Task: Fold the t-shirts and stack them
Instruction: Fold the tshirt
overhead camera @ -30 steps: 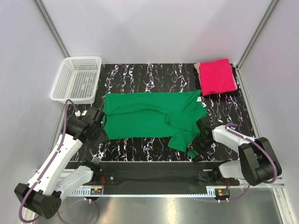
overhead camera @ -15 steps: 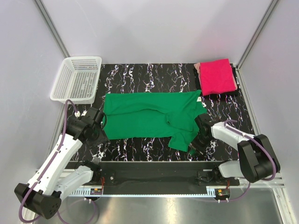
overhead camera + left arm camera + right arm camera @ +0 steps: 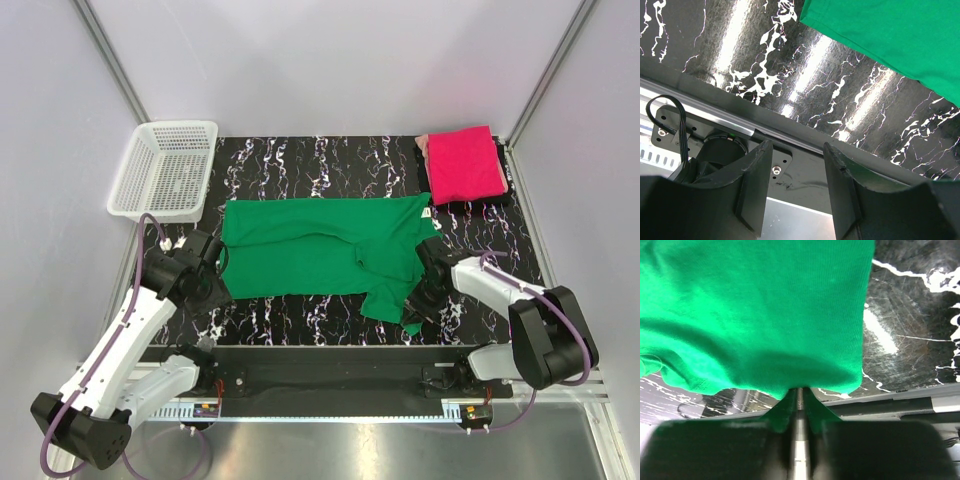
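Observation:
A bright green t-shirt (image 3: 320, 255) lies spread across the black marbled table (image 3: 330, 160), with one sleeve trailing toward the near right. My right gripper (image 3: 414, 316) is at that sleeve's near edge. In the right wrist view its jaws (image 3: 799, 390) are pressed together with the green cloth (image 3: 755, 305) pinched between them. A hot pink t-shirt (image 3: 465, 163) lies folded at the back right corner. My left gripper (image 3: 215, 262) hovers just off the green t-shirt's left edge. It (image 3: 795, 150) stands open with nothing between its fingers, and the green cloth (image 3: 890, 35) is apart from them.
A white mesh basket (image 3: 178, 126) stands at the back left corner. Grey walls close in the table on three sides. The metal base rail (image 3: 320, 375) with both arm mounts runs along the near edge.
My right gripper has shut on the edge of the green t-shirt's sleeve and drawn slightly in toward the shirt. The left arm has not moved.

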Controlling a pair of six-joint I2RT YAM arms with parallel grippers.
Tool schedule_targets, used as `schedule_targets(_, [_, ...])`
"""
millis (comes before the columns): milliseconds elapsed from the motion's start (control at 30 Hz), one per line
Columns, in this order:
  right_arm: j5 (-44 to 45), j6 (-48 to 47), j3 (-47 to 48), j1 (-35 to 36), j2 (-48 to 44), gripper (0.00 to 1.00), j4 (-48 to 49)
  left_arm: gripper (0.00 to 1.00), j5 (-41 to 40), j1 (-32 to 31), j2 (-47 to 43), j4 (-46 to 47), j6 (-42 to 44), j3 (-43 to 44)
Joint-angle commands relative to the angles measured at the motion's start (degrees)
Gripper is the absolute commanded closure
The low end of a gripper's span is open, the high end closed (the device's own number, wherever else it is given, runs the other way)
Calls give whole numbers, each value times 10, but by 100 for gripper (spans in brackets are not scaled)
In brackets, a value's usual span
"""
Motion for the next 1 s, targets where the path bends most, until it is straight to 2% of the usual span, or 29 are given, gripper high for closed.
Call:
schedule_targets(0, [27,-17,28,1,-14,80,-24,50,-8,-1,-4,13,0,8])
schedule_targets(67, [34,-25,40,1,-28,73,-45,50,-7,-2,-3,16,-1,5])
schedule_targets(100, [44,-29,44,1,-33,65,-54,50,-5,-1,-4,18,-1,3])
schedule_targets(167, [50,-33,56,1,-46,56,-78,50,-2,-1,-5,22,0,-2])
schedule_targets(200, [53,-36,59,1,-49,54,-85,50,-1,-1,-6,22,-1,-4])
schedule_targets(633, [28,-9,-3,1,-72,46,-62,50,0,-2,-9,17,10,-1])
schedule_targets(733, [17,-8,-19,0,-77,38,-53,50,-2,-2,-7,13,13,1])
schedule_targets(967, [21,0,-35,1,-83,37,-40,50,-3,-1,7,13,16,10])
